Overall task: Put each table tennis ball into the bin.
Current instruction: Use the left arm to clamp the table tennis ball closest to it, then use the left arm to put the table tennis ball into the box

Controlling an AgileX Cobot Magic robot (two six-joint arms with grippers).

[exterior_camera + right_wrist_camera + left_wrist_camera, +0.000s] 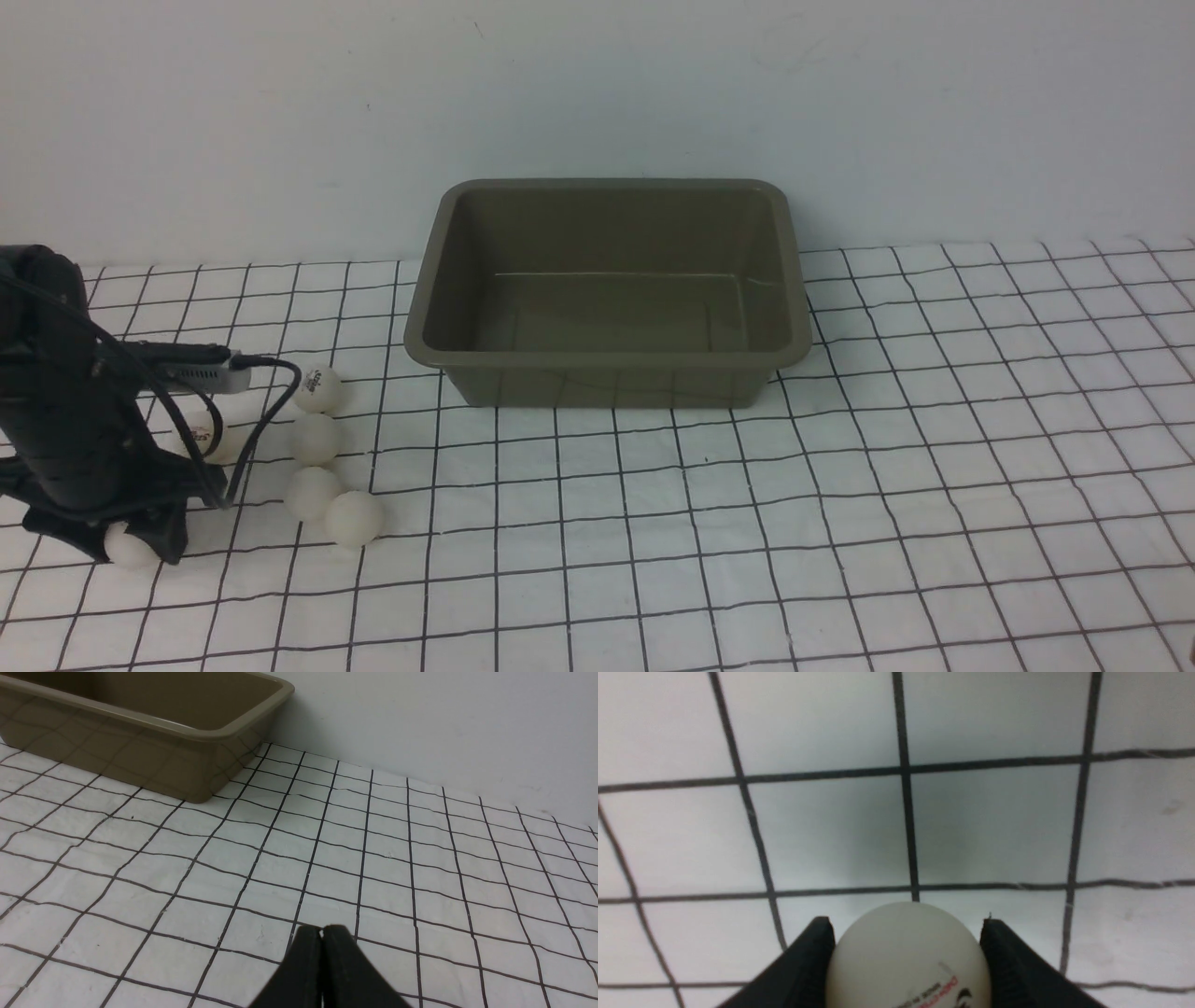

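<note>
White table tennis ball (pixel 908 956) sits between the two black fingers (pixel 808 970) of the left hand (pixel 126 546), which touch it on both sides, low at the near left part of the table (pixel 840 523). Five other balls lie on the table beside this hand, four in a loose row (pixel 315 439) and one (pixel 201 437) partly behind the cable (pixel 271 411), all to the left of the olive-brown bin (pixel 611 359). The right hand (pixel 321 933) has its fingers closed against each other.
</note>
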